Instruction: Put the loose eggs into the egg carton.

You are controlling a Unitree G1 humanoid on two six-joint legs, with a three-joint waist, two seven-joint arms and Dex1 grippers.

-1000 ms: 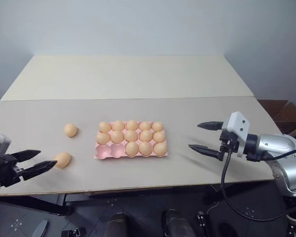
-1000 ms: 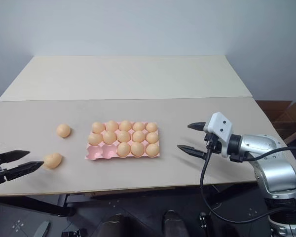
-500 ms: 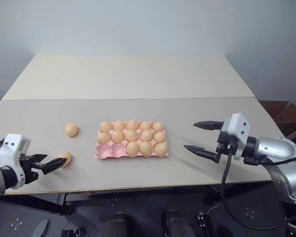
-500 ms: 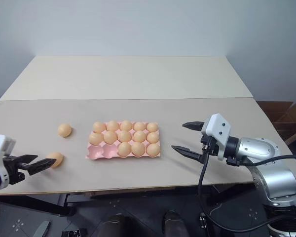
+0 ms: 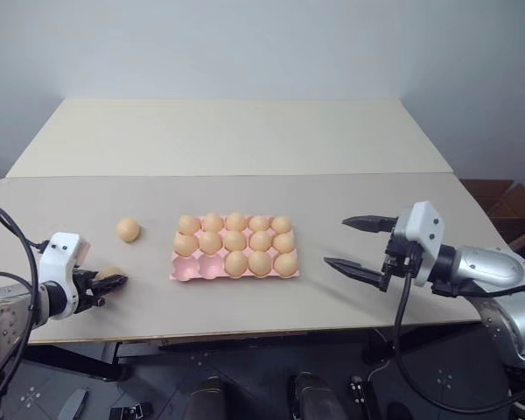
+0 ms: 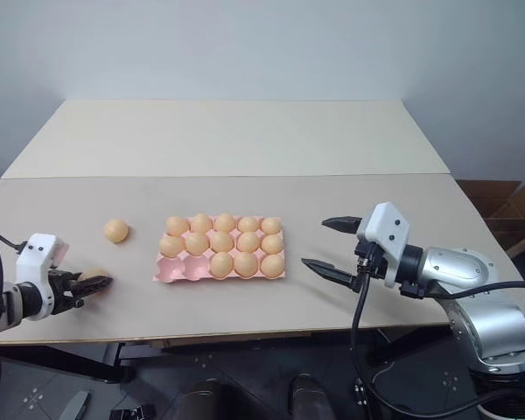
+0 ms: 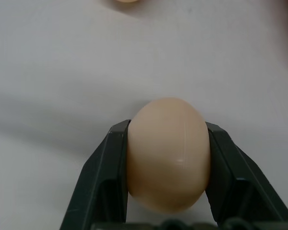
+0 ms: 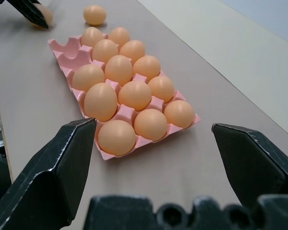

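Left gripper: clenched on one loose egg at the table front edge, 8 o'clock of the egg carton; second loose egg at carton's 9 o'clock; right gripper: released, at 3 o'clock.

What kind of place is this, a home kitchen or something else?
Probably a lab or test room, not a kitchen. A plain bare table stands against a blank wall, with a cardboard box beside it. The table holds just the pink egg carton and loose eggs.
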